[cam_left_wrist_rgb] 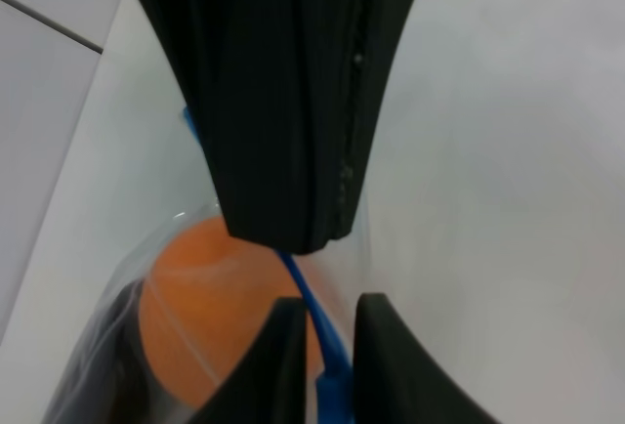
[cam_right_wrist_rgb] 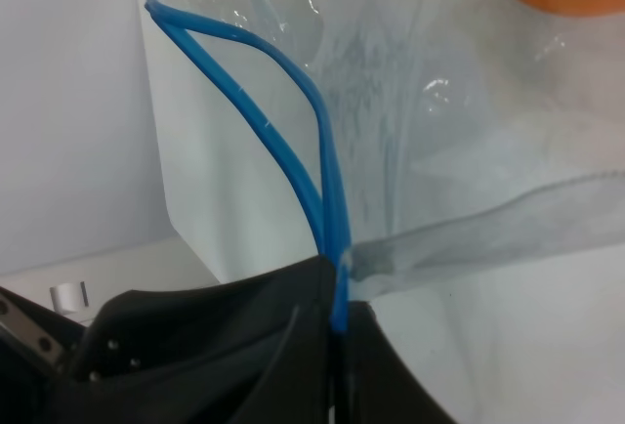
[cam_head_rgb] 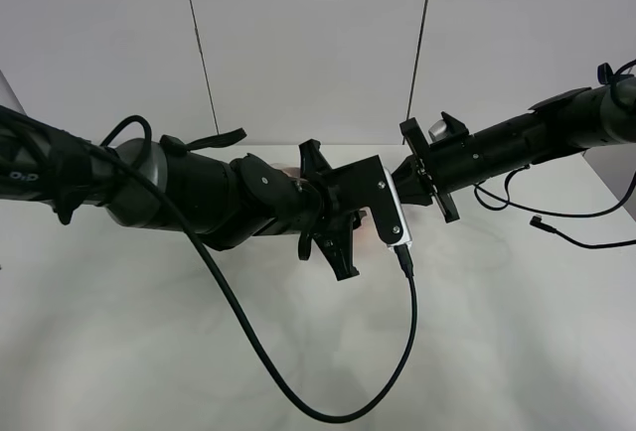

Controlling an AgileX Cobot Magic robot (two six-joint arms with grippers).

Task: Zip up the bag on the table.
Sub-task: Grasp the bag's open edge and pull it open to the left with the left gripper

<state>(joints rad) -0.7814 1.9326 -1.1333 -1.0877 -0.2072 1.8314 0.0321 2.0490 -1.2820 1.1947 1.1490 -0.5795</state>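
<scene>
Zipping looks partway done at best, I reckon; in the right wrist view the right gripper (cam_right_wrist_rgb: 337, 321) has its fingers pressed together on the blue zip strip (cam_right_wrist_rgb: 337, 268) of the bag (cam_right_wrist_rgb: 469, 150); past that pinch, toward the upper left of the frame, the strip splits into two tracks that bow apart and only meet again at the corner, so that stretch isn't sealed yet.

In the left wrist view the left gripper (cam_left_wrist_rgb: 327, 312) sits low in the frame, its two fingers drawn close on either side of the same strip; there's a sliver of light beside the blue, so I can't tell whether it's squeezing or just straddling. The short run of strip above it reads as one line, maybe closed there, but it's blurry.

Where's the bag? Over the table (cam_head_rgb: 149, 352), dead centre of the overhead frame, right under where the two wrists meet and almost fully hidden; an orange fruit (cam_left_wrist_rgb: 205, 297) shows through the plastic at lower left of the left wrist view.

Stuff in the way: a black bulk (cam_left_wrist_rgb: 283, 102), probably the other arm's hand, fills the top of the left wrist view and hides the strip beyond it; a cable (cam_head_rgb: 412, 312) loops down toward the bottom of the overhead frame, apart from the bag. Left to do, my guess: press the gaping stretch shut out to the corner.
</scene>
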